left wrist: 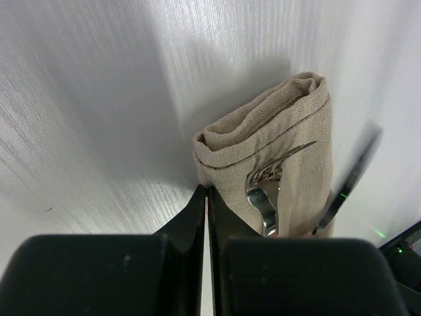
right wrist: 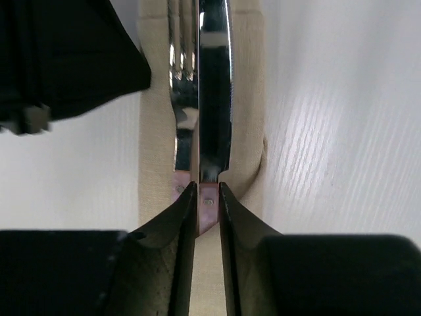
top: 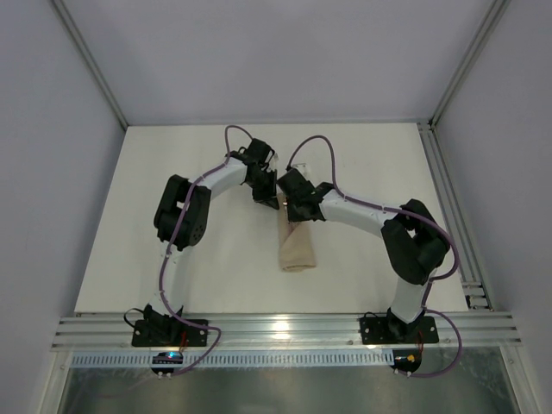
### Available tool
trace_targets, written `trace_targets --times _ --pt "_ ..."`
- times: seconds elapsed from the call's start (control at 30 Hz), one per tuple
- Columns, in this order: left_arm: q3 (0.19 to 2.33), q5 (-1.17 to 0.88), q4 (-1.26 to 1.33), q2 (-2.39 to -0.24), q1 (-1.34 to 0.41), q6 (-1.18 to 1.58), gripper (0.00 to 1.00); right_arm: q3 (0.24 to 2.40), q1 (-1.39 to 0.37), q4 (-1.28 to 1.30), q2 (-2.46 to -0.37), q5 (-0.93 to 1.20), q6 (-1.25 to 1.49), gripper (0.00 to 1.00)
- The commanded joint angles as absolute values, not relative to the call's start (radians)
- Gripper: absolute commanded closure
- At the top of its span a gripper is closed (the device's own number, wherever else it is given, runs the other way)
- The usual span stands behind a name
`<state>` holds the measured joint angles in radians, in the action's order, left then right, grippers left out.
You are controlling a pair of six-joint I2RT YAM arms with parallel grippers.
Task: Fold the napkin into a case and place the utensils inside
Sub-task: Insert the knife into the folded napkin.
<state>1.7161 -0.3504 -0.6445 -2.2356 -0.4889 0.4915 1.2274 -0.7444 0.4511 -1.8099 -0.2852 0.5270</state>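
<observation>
In the overhead view the white table [top: 172,259] carries the beige case [top: 297,247] just right of centre, its long axis running 12 to 6 o'clock. Both grippers meet at its 12 o'clock end. The left gripper [left wrist: 207,204] is closed, fingers pressed together on the cloth's edge. The right gripper [right wrist: 208,199] pinches the knife [right wrist: 215,99] by its pinkish handle, blade over the cloth. In the right wrist view the fork [left wrist: 264,194] lies at the blade's 9 o'clock.
</observation>
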Motion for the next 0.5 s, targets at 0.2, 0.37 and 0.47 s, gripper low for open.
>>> trace_targets --times 0.2,0.37,0.47 --pt "1.710 -0.365 -0.624 -2.180 -0.485 0.488 1.00 1.313 -0.753 0.408 -1.796 -0.236 0.482 0.69" --pt "1.712 -0.373 -0.627 -2.181 -0.485 0.489 1.00 1.304 -0.753 0.423 -1.818 -0.291 0.505 0.69" --pt "1.713 -0.368 -0.627 -2.183 -0.485 0.486 1.00 1.311 -0.755 0.399 -1.819 -0.288 0.477 0.73"
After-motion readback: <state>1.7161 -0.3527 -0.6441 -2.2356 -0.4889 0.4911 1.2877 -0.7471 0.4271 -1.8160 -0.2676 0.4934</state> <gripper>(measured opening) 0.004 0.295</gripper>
